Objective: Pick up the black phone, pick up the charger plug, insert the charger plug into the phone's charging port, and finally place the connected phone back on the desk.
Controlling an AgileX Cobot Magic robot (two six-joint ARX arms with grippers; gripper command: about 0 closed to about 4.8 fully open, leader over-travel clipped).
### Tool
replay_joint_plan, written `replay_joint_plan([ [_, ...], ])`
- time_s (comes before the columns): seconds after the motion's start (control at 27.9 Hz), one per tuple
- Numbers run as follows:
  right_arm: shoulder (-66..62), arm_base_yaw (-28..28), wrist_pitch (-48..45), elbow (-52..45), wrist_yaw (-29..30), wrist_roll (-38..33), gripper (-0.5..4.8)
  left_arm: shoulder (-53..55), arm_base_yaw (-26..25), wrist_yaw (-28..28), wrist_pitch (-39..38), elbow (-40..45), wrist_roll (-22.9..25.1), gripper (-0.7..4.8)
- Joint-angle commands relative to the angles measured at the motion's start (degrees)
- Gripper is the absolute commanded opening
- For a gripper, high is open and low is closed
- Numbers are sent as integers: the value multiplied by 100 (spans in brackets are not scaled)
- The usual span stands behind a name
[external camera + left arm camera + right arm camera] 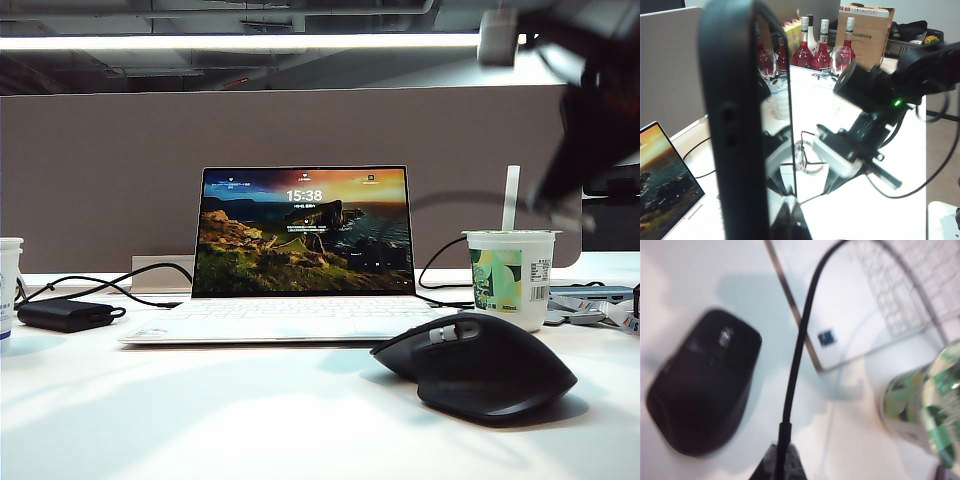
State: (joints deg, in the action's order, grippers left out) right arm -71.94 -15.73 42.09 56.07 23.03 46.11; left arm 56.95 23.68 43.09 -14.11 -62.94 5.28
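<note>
The left tool clamps the black phone upright, while the right tool, raised above the surface, clamps the charger plug.

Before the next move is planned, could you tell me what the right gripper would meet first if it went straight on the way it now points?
Probably the desk between the mouse and laptop; the right gripper, shut on the charger plug, points there. Depth is unclear.
</note>
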Motion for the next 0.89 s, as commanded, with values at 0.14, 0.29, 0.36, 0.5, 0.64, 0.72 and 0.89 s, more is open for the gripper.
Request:
replay_joint_plan([
  [0.14, 688, 7, -232, 448, 1187, -905, -4, -37, -2, 68, 221, -39, -13, -7],
  [0.29, 951, 7, -1283, 557, 2103, -1971, -4, -37, -2, 85, 221, -39, 11, -6],
  [0.36, 979, 7, -2013, 577, 2524, -2629, -4, -37, -2, 190, 221, -39, 15, -7],
  [0.5, 981, 7, -3222, 577, 2809, -3565, -4, -37, -2, 345, 221, -39, 9, -7],
  [0.64, 933, 7, -2476, 573, 2133, -3517, -4, -37, -2, 343, 221, -39, 9, -7],
  [0.72, 868, 2, -1950, 573, 1843, -3167, -4, -37, -2, 345, 223, -39, 9, -7],
  [0.89, 505, -90, -660, 562, 1384, -2586, 138, -37, -2, 343, 221, -39, 7, -6],
])
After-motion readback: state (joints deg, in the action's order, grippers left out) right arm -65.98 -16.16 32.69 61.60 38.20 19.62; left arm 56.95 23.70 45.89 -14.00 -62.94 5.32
